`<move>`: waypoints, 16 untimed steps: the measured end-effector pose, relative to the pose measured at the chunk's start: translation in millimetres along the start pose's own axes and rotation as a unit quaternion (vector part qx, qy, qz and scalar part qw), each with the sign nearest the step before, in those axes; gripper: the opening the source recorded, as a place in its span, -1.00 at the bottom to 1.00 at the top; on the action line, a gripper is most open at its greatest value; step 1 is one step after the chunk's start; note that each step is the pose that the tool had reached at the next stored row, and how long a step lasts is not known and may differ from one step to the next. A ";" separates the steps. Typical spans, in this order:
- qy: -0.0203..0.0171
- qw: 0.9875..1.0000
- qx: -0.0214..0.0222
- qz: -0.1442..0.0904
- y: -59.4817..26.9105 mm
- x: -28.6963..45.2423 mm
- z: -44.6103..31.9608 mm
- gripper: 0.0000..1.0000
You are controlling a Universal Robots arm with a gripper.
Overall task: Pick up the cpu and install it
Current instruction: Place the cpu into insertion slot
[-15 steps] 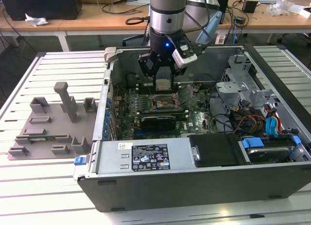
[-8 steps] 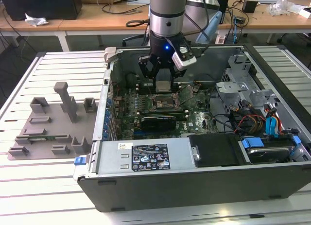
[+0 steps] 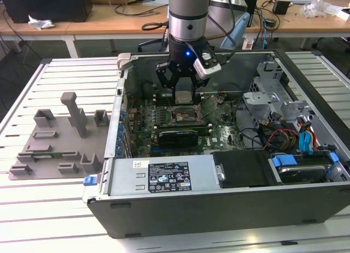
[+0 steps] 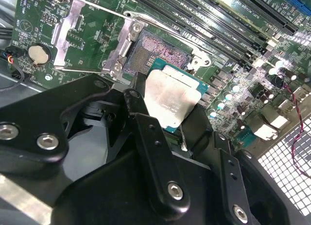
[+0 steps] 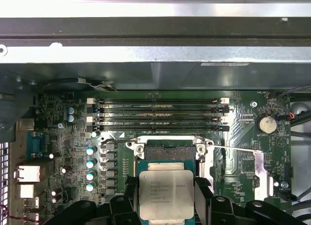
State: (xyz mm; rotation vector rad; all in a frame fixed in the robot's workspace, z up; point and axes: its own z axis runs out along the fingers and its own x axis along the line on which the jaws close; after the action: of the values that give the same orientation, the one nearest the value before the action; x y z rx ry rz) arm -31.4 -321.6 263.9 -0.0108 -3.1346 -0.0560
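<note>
Gripper (image 5: 166,199) jaws clamped on cpu (image 5: 166,191) by opposite edges; chip sat between them, over open socket (image 5: 170,153), seemingly just above, unseated.

Between fingers (image 5: 203,198), cpu (image 5: 165,193): silvery metal lid, matt, faintly brushed; green rim. Fingers black, matt, smooth. Past fingertips, socket frame (image 5: 140,148) bright bare metal; motherboard (image 5: 243,137) green, slight sheen.
</note>
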 end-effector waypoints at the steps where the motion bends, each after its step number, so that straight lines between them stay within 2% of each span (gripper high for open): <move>1: 0.000 1.000 0.000 0.000 0.0 0.0 0.0 0.09; 5: 0.000 1.000 0.000 0.006 0.0 0.0 0.0 0.09; 8: -0.002 0.999 0.000 0.048 0.0 0.0 0.1 0.09; 10: -0.002 0.998 0.000 0.064 0.0 0.0 0.1 0.09; 11: -0.003 0.997 -0.001 0.077 0.0 0.0 0.1 0.09; 13: -0.004 0.994 -0.001 0.109 0.0 0.0 0.2 0.09; 16: -0.005 0.991 -0.001 0.133 0.0 0.0 0.2 0.09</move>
State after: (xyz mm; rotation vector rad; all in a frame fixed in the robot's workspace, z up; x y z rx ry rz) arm -31.3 -321.6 263.8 -0.4278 -3.1101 -0.0569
